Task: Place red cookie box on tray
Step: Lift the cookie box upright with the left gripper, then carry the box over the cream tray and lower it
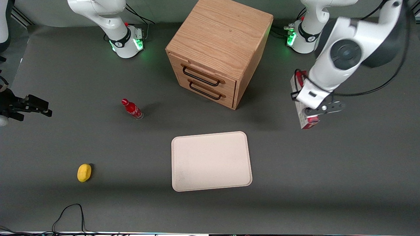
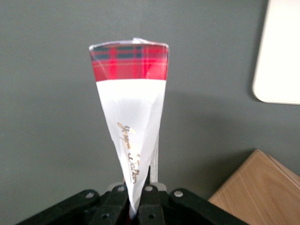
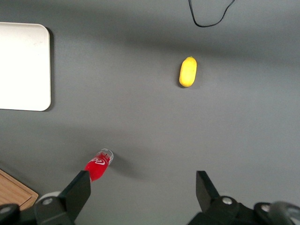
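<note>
The red cookie box [image 1: 301, 113] is a long white carton with red tartan ends. It sits in my left gripper [image 1: 311, 110], over the table toward the working arm's end, beside the wooden cabinet. In the left wrist view the box [image 2: 131, 112] points away from the gripper [image 2: 138, 199], whose black fingers [image 2: 152, 204] are shut on its middle. The cream tray [image 1: 211, 160] lies flat on the table in front of the cabinet, nearer the front camera, apart from the box. One rounded corner of the tray [image 2: 280, 51] shows in the left wrist view.
A wooden two-drawer cabinet [image 1: 216, 49] stands mid-table; its corner [image 2: 258, 187] appears close to the gripper. A small red bottle [image 1: 132, 109] and a yellow lemon-like object [image 1: 84, 172] lie toward the parked arm's end. A black cable [image 1: 70, 213] loops at the table's front edge.
</note>
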Robot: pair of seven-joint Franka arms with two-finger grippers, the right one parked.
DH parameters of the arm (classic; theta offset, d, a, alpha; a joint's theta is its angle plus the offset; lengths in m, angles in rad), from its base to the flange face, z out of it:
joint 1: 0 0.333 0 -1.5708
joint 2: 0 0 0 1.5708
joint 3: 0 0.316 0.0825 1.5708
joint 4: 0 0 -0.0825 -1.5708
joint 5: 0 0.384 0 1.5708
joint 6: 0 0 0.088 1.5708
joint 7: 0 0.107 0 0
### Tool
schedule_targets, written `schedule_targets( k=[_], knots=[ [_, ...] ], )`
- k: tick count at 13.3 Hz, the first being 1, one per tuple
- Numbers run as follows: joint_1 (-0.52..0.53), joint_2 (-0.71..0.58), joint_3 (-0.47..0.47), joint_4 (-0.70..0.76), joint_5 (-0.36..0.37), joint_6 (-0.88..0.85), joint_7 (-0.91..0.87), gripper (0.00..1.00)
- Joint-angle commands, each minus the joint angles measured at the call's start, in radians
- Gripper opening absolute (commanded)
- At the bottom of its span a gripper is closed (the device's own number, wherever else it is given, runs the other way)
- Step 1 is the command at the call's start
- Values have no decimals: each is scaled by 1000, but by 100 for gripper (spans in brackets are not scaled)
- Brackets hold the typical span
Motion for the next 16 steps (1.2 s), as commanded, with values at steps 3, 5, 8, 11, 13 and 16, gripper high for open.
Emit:
schedule_targets(
  k=[3,5,8,11,13,16],
  knots=[
    [54,86,-2,392,-58,-350,89,0],
    [57,92,-2,431,-60,-373,93,0],
    [-1,147,-46,486,-65,-369,16,0],
    [-165,412,-60,763,-51,-364,-209,0],
    [-254,583,-53,915,-11,-302,-294,0],
    [-374,722,16,961,26,-89,-367,0]
  ],
)
